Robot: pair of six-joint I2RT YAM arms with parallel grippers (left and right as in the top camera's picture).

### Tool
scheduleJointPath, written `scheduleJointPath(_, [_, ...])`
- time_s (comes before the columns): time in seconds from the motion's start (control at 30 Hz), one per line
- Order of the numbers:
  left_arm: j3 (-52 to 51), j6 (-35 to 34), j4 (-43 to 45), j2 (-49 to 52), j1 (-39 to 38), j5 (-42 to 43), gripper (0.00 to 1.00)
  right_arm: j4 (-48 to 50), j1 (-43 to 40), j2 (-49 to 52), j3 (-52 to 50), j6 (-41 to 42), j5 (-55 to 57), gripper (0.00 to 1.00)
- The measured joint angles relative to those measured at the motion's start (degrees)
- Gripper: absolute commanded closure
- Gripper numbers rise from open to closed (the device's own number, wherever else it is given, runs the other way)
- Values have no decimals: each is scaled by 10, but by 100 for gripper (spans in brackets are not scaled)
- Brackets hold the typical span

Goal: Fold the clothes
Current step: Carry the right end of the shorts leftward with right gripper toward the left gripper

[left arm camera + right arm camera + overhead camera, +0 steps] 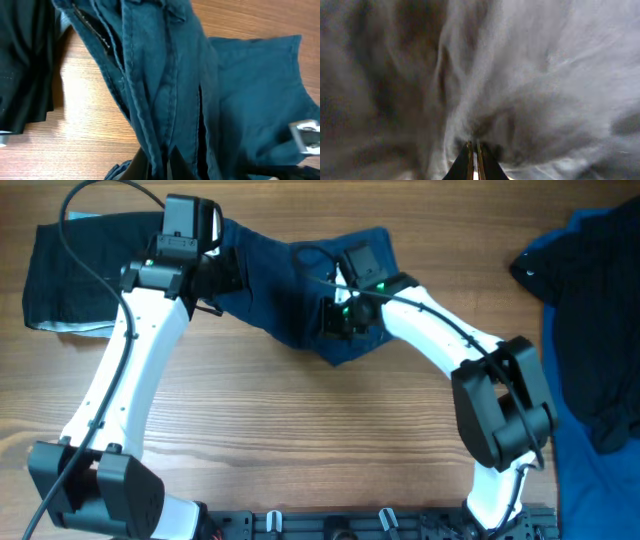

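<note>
Overhead: shorts [290, 285] noted bunched at top centre of counter [300, 440]. L hand [212, 280] is clamped on their left end, R hand [340, 315] on the mid part. L wrist: shorts are pinched betw. closed fingers [177, 167]. R wrist: view blurred; shorts are pinched in closed hand.

Light wooden table [300, 440], horizontal plank grain, even lighting
</note>
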Motion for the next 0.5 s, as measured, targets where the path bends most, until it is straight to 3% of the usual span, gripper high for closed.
scheduleJointPath(0.2, [0, 0, -5, 0, 0, -1, 96, 83, 15, 39, -5, 20, -36, 96])
scheduleJointPath(0.5, [0, 0, -29, 6, 0, -2, 96, 73, 14, 40, -4, 17, -60, 96])
